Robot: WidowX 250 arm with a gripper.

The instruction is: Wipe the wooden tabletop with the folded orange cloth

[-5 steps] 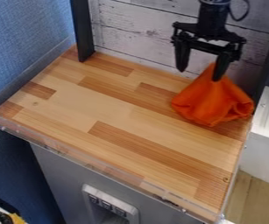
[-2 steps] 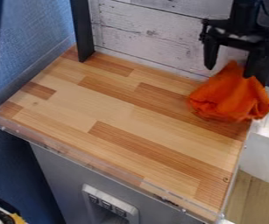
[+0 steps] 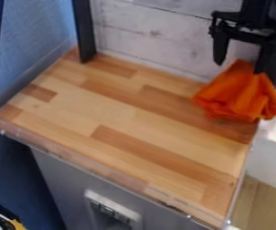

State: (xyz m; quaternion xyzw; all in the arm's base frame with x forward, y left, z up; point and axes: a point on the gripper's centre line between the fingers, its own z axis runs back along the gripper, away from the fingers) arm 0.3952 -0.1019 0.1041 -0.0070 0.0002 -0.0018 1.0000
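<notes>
Orange cloth (image 3: 239, 99) is bunching to a peak at my fingers (image 3: 221, 47), which I am holding spread, one of them touching its upper folds, though I cannot tell whether the fabric is catching on it. Its lower folds are showing over the right rear corner of the wooden worktop (image 3: 122, 117), with pale boards (image 3: 158, 36) standing behind. Farther from me, a dark post (image 3: 83, 33) is rising at the left rear, and a clear lip (image 3: 68, 157) is running along the front edge.

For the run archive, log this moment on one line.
Claw: open, upper right | orange cloth: peaked, at one fingertip | wooden tabletop: below, left
</notes>
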